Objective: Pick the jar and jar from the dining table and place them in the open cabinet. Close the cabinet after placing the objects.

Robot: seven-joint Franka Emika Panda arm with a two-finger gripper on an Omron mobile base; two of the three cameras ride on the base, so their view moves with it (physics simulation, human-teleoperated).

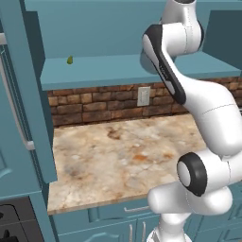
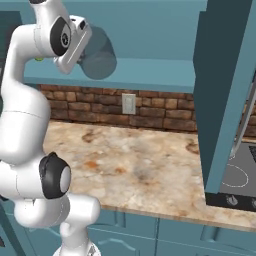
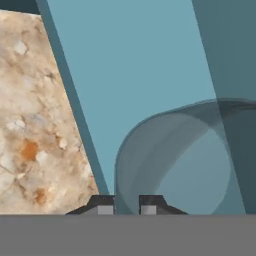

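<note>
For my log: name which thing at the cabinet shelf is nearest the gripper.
The wide smoky grey jar, right at the gripper; the tiny green thing sits apart on the shelf.

- The left base view looks from behind the arm (image 1: 208, 123) on its left, forward and down over the counter (image 1: 118, 156) toward the brick wall (image 1: 94, 101) and cabinet shelf (image 1: 118, 71).
- The right base view looks from behind the arm on its right, at like range; both share counter, wall, outlet (image 2: 128, 104) and shelf.
- The hand view sits close, looking along the gripper (image 3: 127, 204) at the jar (image 3: 175, 160) ahead, shelf beyond, counter to one side.
</note>
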